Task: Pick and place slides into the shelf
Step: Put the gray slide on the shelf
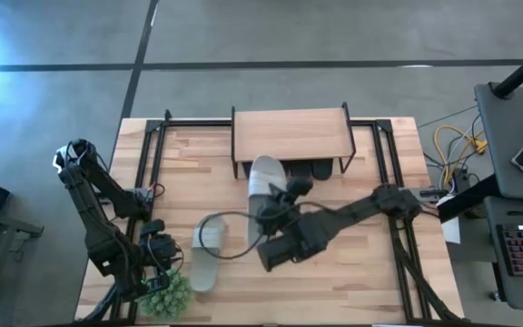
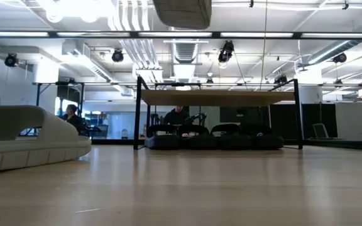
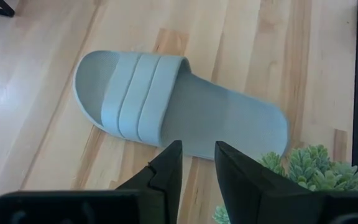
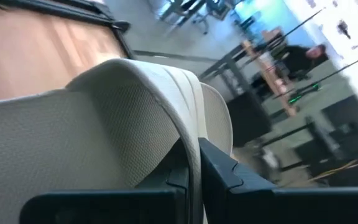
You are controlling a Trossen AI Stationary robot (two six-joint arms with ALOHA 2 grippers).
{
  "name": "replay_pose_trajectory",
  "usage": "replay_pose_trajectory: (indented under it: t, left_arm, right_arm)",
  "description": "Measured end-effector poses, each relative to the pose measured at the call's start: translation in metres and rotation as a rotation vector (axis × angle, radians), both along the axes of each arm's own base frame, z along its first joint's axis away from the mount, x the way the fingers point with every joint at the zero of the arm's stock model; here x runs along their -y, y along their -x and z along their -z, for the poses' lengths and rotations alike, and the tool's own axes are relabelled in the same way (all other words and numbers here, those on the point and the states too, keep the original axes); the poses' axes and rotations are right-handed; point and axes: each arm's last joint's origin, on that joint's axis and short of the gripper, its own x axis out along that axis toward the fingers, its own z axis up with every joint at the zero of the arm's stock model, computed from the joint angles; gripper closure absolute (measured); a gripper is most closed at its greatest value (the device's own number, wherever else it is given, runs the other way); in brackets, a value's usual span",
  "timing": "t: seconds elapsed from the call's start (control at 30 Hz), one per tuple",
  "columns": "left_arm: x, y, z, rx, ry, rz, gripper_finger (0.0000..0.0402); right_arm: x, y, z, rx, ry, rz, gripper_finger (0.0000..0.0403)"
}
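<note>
While clamped at its strap edge, held pale slide (image 1: pixel 263 177): lifted off the tabletop, just in front of the shelf, toe end reaching toward the shelf's front edge; ribbed strap fills the right wrist view (image 4: pixel 135 118).
Right gripper (image 4: pixel 194 168): fingers pinched tight on the thin strap edge of that pale slide, grasping it.
Right arm: reaching from the table's right side diagonally toward the centre, elbow bent, wrist high above mid-table, gripper end turned toward the shelf.
Second pale slide (image 1: pixel 207 257): flat on the wooden table (image 1: pixel 352 263) at front left, sole down, strap toward the shelf; seen up close in the left wrist view (image 3: pixel 166 106) and at the left edge of the low view (image 2: pixel 24 135).
Left gripper (image 3: pixel 197 163): fingers parted by a narrow gap, nothing between them, hovering just above the heel side of the second pale slide.
Left arm: folded at the table's front-left corner, wrist pointing down at the table.
Black slides (image 2: pixel 212 138): in a row on the table under the shelf plank.
Shelf (image 1: pixel 289 132): light plank top on a black wire frame, at the table's far centre.
Small green plant (image 1: pixel 164 295): at the front-left edge, just beside the left gripper and the second slide's heel.
</note>
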Motion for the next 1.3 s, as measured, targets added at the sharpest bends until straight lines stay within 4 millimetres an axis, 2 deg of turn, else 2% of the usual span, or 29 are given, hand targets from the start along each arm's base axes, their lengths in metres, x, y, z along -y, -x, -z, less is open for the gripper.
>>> replay_pose_trajectory:
  t: [0.17,0.3,0.5,0.63,0.77,0.87,1.0,1.17,1.3]
  left_arm:
    - [-0.002,0.000,0.000,0.018,-0.012,-0.033,0.0320]
    - [-0.011,0.000,-0.001,0.045,-0.027,-0.152,0.0320]
    - [-0.023,0.002,-0.009,0.136,-0.011,-0.248,0.0320]
    - [-0.030,0.002,-0.017,0.220,-0.007,-0.274,0.0320]
    - [-0.040,-0.002,-0.021,0.243,-0.009,-0.319,0.0320]
    - [-0.047,-0.007,-0.021,0.242,-0.036,-0.360,0.0320]
    - [-0.059,-0.013,-0.022,0.241,-0.077,-0.420,0.0320]
    - [-0.071,-0.016,-0.026,0.246,-0.071,-0.483,0.0320]
    - [-0.082,-0.016,-0.029,0.238,-0.089,-0.525,0.0320]
  right_arm:
    - [0.035,0.001,-0.012,-0.129,0.022,0.016,0.0390]
    - [0.075,0.001,-0.016,-0.199,0.047,0.085,0.0390]
    - [0.141,0.005,-0.013,-0.473,0.062,0.128,0.0390]
    - [0.174,0.006,-0.009,-0.638,0.049,0.124,0.0390]
    - [0.208,0.008,-0.008,-0.689,0.011,0.159,0.0390]
    - [0.243,0.010,-0.005,-0.701,-0.070,0.163,0.0390]
    - [0.283,0.005,-0.007,-0.653,-0.091,0.116,0.0390]
    - [0.305,-0.012,-0.013,-0.547,-0.040,-0.040,0.0390]
    - [0.314,-0.012,-0.004,-0.572,-0.073,-0.128,0.0390]
